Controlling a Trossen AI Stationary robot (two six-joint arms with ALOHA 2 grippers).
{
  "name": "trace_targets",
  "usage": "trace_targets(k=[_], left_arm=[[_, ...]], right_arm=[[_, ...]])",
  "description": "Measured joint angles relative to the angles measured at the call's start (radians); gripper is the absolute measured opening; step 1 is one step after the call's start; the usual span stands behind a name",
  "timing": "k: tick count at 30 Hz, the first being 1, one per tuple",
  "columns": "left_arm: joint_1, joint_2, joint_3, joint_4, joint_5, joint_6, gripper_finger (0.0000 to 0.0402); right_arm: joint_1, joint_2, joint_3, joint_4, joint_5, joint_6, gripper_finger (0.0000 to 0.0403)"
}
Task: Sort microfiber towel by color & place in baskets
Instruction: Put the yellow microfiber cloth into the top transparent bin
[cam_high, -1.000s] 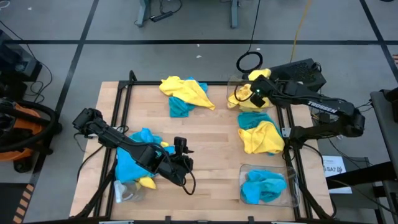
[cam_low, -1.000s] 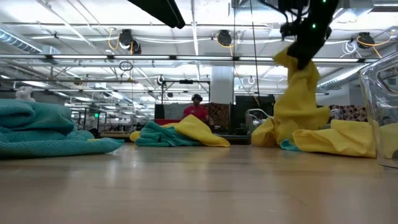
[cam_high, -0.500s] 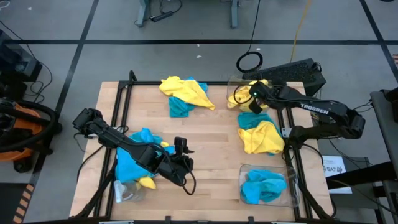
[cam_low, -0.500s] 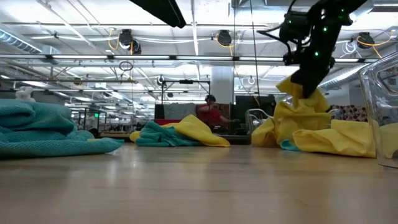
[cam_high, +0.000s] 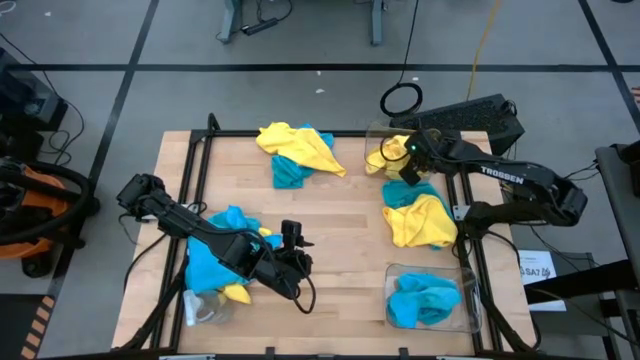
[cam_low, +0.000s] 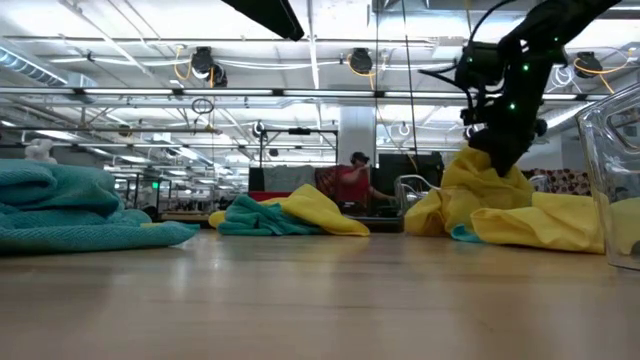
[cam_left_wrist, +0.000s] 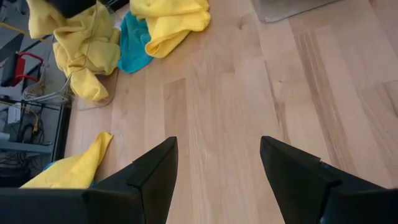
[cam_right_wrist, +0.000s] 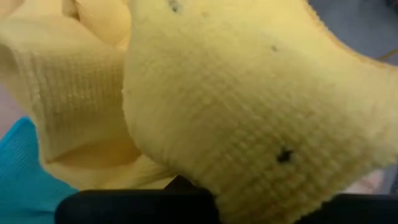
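The right gripper (cam_high: 408, 153) is clamped tight on a yellow towel (cam_high: 392, 152) and holds it over the clear basket (cam_high: 377, 133) at the far right corner of the table (cam_high: 340, 215); in the right wrist view the yellow cloth (cam_right_wrist: 236, 106) fills nearly everything, with a bit of blue towel (cam_right_wrist: 25, 168) beside it. Nearer along the right edge lies a pile of yellow and blue towels (cam_high: 418, 212), and at the near right corner a second clear basket (cam_high: 465, 300) holds blue towels (cam_high: 424, 298). The left gripper (cam_high: 298, 262) hovers high near the middle of the table's near side, its fingers (cam_left_wrist: 152, 171) spread apart over bare wood and holding nothing. Just beside the left arm sits a heap of blue and yellow towels (cam_high: 222, 262). Another yellow and blue heap (cam_high: 294, 150) lies at the far side.
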Motion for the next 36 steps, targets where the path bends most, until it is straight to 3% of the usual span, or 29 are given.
trace_targets(k=[7, 13, 26, 36], left_arm=[[0.000, 0.000, 0.000, 0.003, 0.000, -0.003, 0.0235], [0.000, 0.000, 0.000, 0.003, 0.000, -0.008, 0.0235], [0.000, 0.000, 0.000, -0.001, 0.000, -0.006, 0.0235], [0.009, 0.000, 0.000, -0.001, 0.000, 0.019, 0.0235]], right_arm=[[-0.053, 0.014, -0.062, 0.058, -0.080, 0.007, 0.0000], [-0.069, 0.049, -0.072, 0.068, -0.083, -0.005, 0.0012], [-0.066, -0.029, -0.041, 0.059, -0.104, -0.003, 0.0163], [-0.066, -0.177, -0.014, 0.017, -0.136, -0.012, 0.0210]])
